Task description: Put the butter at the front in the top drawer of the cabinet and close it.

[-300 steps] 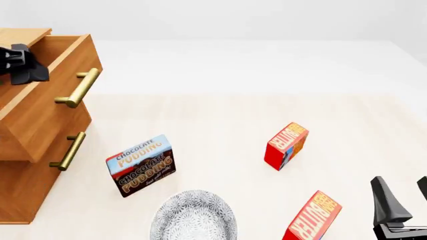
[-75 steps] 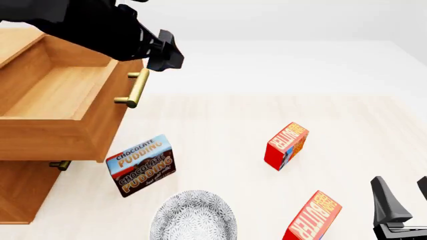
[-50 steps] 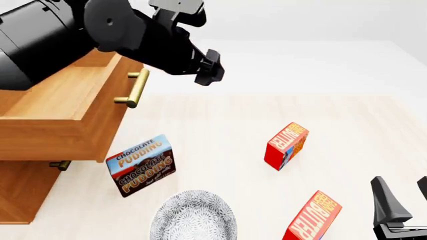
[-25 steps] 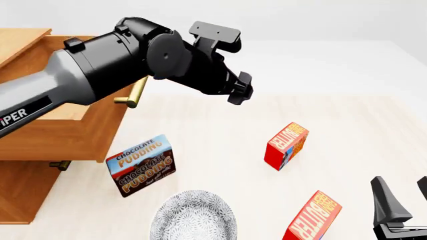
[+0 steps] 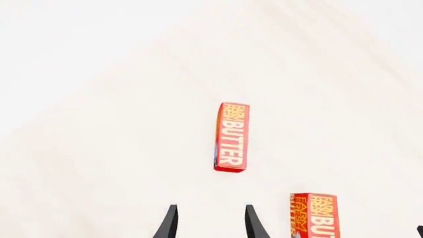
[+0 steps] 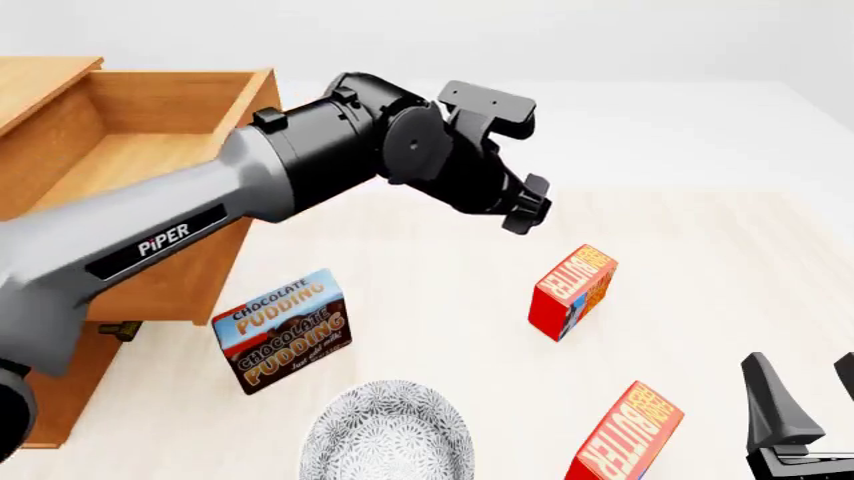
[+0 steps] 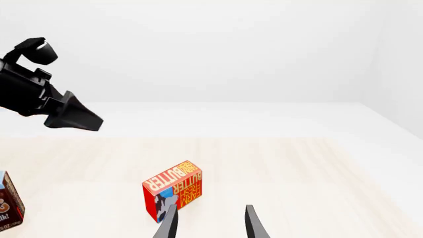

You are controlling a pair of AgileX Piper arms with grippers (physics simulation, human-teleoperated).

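Now the left arm has swung further out from the open top drawer point(image 6: 134, 160) of the cabinet point(image 6: 54, 380), its left gripper point(image 6: 525, 207) hanging empty over the table point(image 6: 721, 250), fingers spread apart, above a red butter box point(image 6: 573, 290). Nearer, the front butter point(image 6: 627, 432) stands untouched beside the right gripper point(image 6: 798, 405), spread open and unmoved. The pudding box point(image 6: 282, 331) hasn't shifted.

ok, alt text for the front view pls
The left arm's gripper hangs above the table over one upright butter box, beside an open wooden drawer. A second butter box, a pudding box and a patterned plate sit nearer the camera.
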